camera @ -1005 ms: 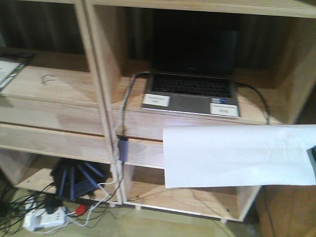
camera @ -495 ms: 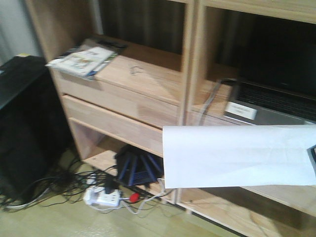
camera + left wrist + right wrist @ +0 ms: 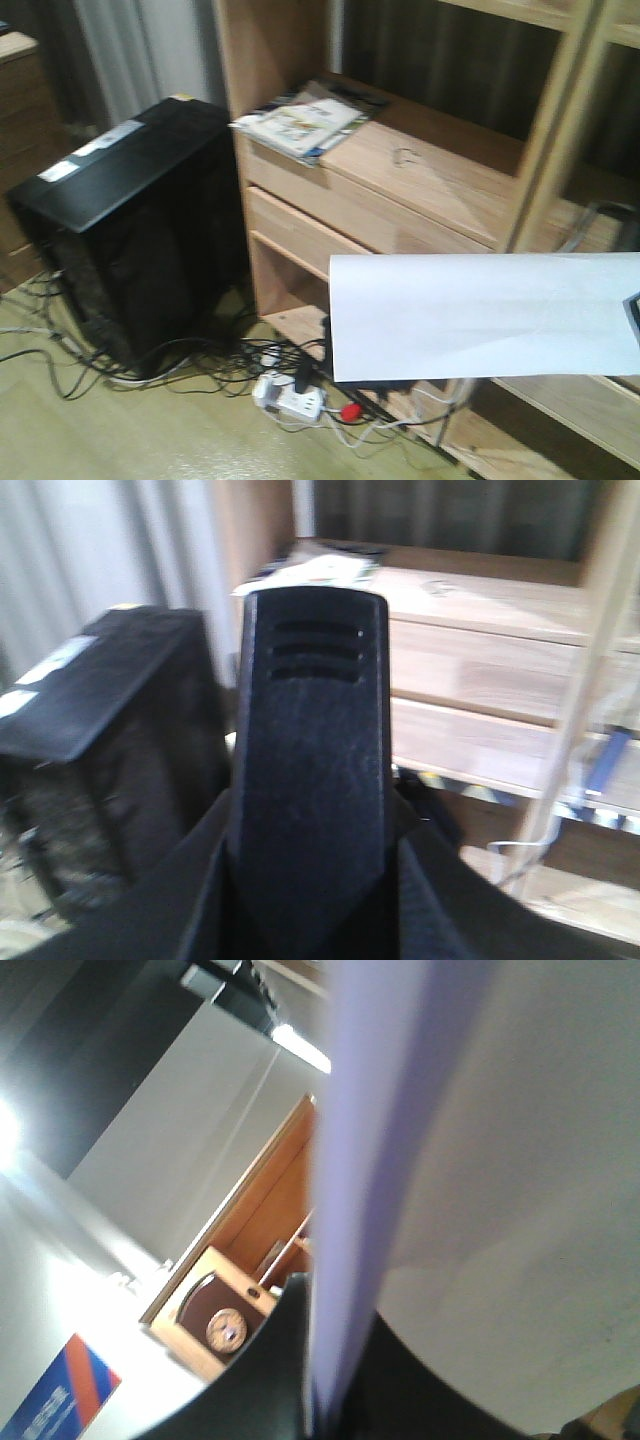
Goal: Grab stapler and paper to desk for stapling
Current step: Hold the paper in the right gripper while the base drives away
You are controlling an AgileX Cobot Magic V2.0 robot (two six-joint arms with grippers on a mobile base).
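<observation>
The paper (image 3: 480,315), a large white sheet with faint creases, hangs flat across the lower right of the front view. Only a dark corner of my right gripper (image 3: 633,312) shows there, at the sheet's right edge. In the right wrist view the paper (image 3: 500,1160) runs edge-on between the jaws of my right gripper (image 3: 322,1385), which is shut on it. The stapler (image 3: 310,720), black with three slots near its tip, stands up between the dark fingers (image 3: 190,890) of my left gripper (image 3: 315,880), which is shut on it. Only the right end of the desk shows, at the upper left edge of the front view.
A black computer tower (image 3: 130,220) stands on the floor at left. The light wooden shelf unit (image 3: 400,190) is behind the paper, with magazines (image 3: 300,120) on top. A power strip (image 3: 290,400) and tangled cables lie on the floor below.
The front view has swung left: the shelf unit and laptop slid right, the laptop out of frame, and the computer tower came in. The paper keeps its place in the view.
</observation>
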